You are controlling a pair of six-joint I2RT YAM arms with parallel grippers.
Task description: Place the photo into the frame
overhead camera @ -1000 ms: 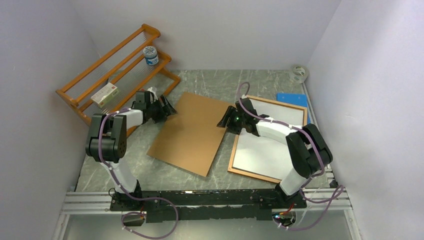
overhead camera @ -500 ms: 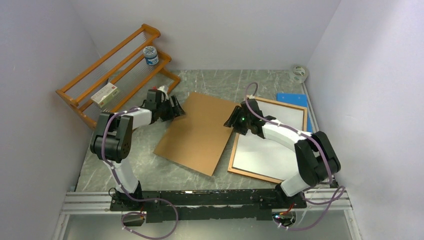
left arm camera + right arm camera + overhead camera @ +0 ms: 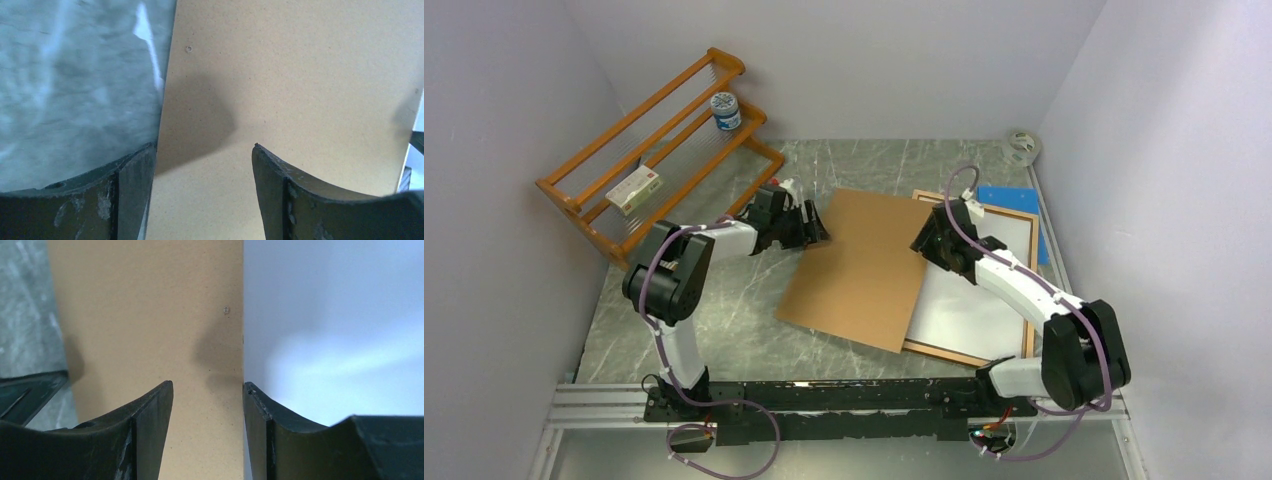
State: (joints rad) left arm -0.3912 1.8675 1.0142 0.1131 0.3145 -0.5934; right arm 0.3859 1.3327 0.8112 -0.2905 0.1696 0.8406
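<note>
The board [image 3: 864,270] is held over the middle of the table [image 3: 724,330], its right side raised. Its right edge laps over the left side of the frame [image 3: 1009,209], which lies just right of the board with the photo [image 3: 964,310] inside it, white back up. The left gripper [image 3: 821,229] is at the board's left edge and the right gripper [image 3: 919,241] at its right edge, each with jaws spread astride that edge, the two holding the board between them.

Grey marble table [image 3: 724,320]: orange rack [image 3: 636,120], brown board [image 3: 864,265], frame [image 3: 954,355], blue sheet [image 3: 1009,197], tape roll [image 3: 1022,147].
</note>
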